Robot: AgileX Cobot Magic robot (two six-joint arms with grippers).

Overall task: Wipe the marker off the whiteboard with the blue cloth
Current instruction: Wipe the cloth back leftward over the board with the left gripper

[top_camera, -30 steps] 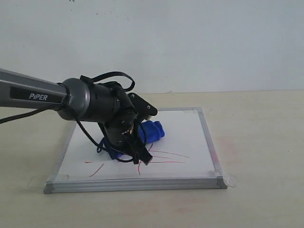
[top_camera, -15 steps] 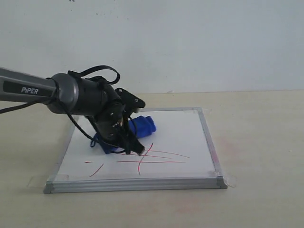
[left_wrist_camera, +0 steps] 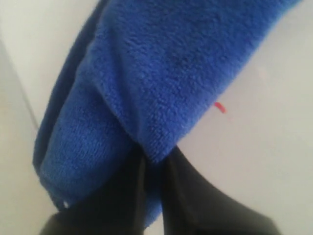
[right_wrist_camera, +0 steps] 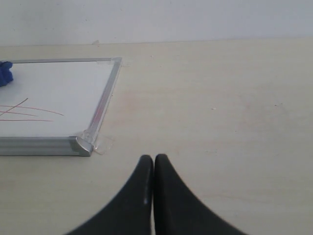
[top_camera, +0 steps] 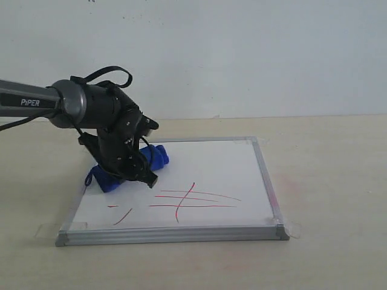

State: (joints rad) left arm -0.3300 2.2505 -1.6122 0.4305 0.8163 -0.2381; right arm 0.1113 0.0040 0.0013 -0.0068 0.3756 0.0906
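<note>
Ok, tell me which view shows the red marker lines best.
The exterior view: the marker lines lie in plain sight there, crossed strokes uncovered on the whiteboard. The right wrist view catches only a few stroke ends at its picture's edge. The left wrist view shows just one tiny red fleck beside the blue cloth.

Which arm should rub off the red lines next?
Left. The left end effector holds the blue cloth on the whiteboard, right beside the red lines. The right end effector is shut, empty and off the board, over the table.
</note>
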